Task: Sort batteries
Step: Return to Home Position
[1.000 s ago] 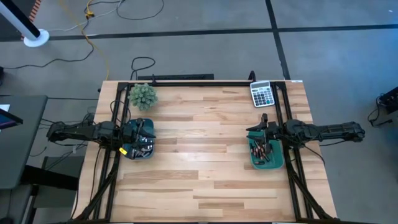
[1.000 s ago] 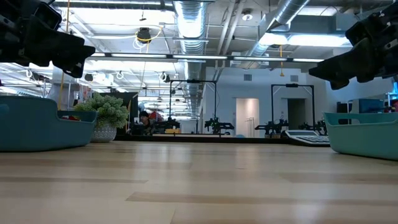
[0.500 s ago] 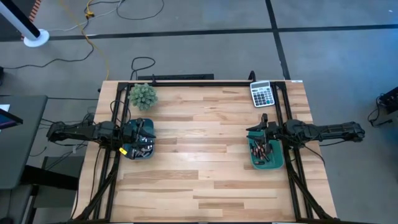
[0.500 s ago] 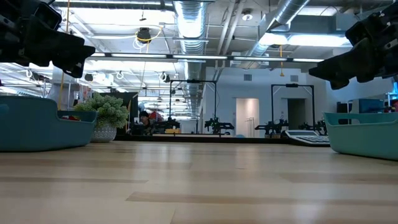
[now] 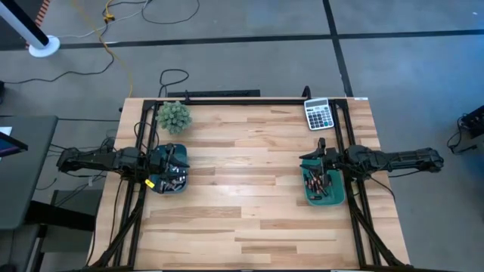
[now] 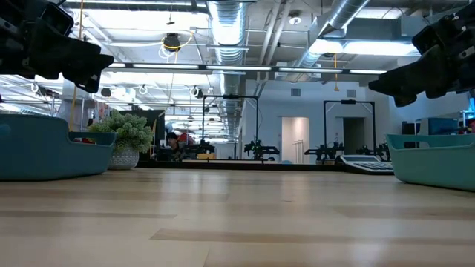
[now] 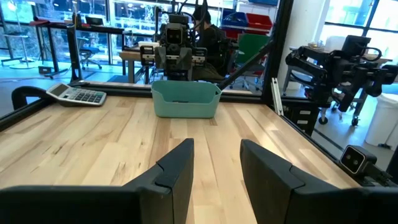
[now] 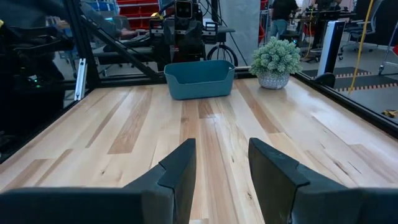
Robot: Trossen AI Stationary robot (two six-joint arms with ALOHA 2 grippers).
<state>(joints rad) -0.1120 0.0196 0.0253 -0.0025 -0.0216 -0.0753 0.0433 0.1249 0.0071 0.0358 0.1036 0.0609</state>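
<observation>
Nothing moved | left tool (image 7: pixel 216 149), right tool (image 8: pixel 222 149): parted, empty, above bins (image 5: pixel 337 198) | batteries (image 5: pixel 318 183) heaped, axes mixed

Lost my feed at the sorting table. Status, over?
Left gripper open, empty, above left bin. Right gripper open, empty, by right bin. Batteries in both bins. Nothing seen between them.

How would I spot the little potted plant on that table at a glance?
From above, find the wooden table. At its top-left corner, just beyond the left teal bin, stands the potted plant. It is the only bushy, pale-green thing; the top-right corner holds a grey calculator.
</observation>
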